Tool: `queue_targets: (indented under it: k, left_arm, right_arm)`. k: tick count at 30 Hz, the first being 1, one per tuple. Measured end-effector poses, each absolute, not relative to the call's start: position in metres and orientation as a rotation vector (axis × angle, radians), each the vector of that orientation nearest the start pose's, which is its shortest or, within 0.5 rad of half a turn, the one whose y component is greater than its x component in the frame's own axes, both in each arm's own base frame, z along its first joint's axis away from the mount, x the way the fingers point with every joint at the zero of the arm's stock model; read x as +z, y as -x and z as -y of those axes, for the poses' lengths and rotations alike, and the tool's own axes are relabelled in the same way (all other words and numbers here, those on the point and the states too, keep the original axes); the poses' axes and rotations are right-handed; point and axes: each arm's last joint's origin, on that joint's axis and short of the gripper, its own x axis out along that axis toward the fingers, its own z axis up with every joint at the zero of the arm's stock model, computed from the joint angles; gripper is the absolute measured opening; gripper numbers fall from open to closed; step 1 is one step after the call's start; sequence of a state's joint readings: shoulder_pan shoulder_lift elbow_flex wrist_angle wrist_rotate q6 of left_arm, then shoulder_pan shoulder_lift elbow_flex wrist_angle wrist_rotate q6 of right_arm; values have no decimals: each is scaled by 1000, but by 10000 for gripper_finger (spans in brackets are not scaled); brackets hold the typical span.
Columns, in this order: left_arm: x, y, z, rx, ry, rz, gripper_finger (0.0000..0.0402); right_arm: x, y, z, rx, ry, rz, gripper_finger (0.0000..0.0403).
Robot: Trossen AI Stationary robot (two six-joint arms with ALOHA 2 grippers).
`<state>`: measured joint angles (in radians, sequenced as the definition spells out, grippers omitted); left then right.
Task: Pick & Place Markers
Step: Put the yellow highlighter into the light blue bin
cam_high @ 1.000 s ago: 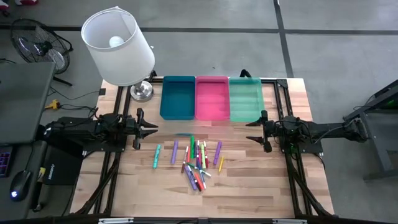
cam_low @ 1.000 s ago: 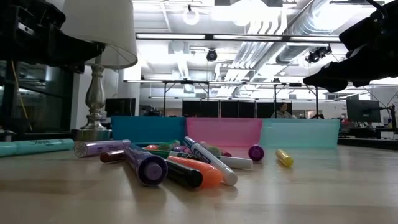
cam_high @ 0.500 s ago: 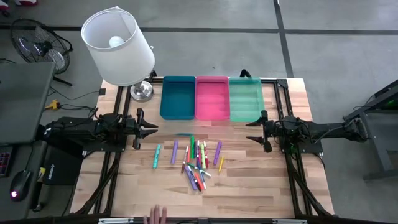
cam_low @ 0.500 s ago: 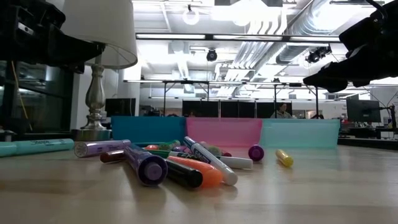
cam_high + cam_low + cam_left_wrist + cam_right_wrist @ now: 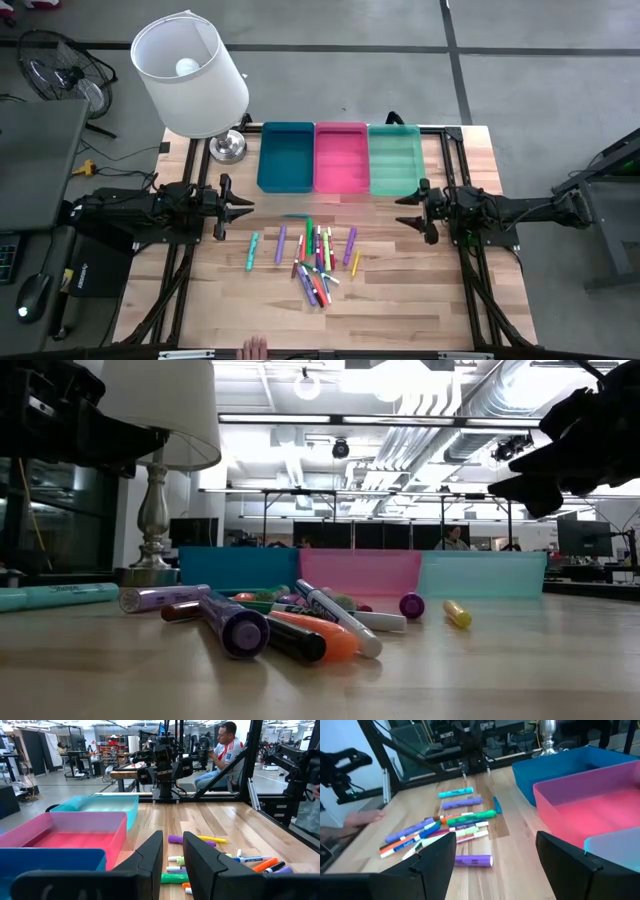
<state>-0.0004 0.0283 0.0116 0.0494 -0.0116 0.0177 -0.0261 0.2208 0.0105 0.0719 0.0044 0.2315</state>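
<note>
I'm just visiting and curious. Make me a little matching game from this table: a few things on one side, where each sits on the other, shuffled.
Things:
1. blue tray
2. green tray
3. lamp
4. markers

Places:
A. far left corner of the table
B. loose pile at mid-table, in front of the trays
C. left end of the tray row
D. right end of the tray row

Pairs: 1-C, 2-D, 3-A, 4-B

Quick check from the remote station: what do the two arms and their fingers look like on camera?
Both arms are dark, nearly black, jointed segments with boxy wrist housings. The left gripper and the right gripper each end in two flat, wedge-shaped matte black fingers. Dark cabling runs along the right arm, and a small green light shows at its wrist. No markings are readable.
</note>
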Motion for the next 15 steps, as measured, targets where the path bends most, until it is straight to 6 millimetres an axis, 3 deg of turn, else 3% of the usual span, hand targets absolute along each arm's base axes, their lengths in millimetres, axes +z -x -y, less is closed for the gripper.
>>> queue_targets:
  k: [8, 15]
  left_arm:
    - [170, -99, 0, 12, -18, 33, 74]
    - [170, -99, 0, 12, -18, 33, 74]
  right_arm:
    - [176, -111, 5, -104, -205, 87, 263]
    - [199, -114, 8, -200, -220, 110, 263]
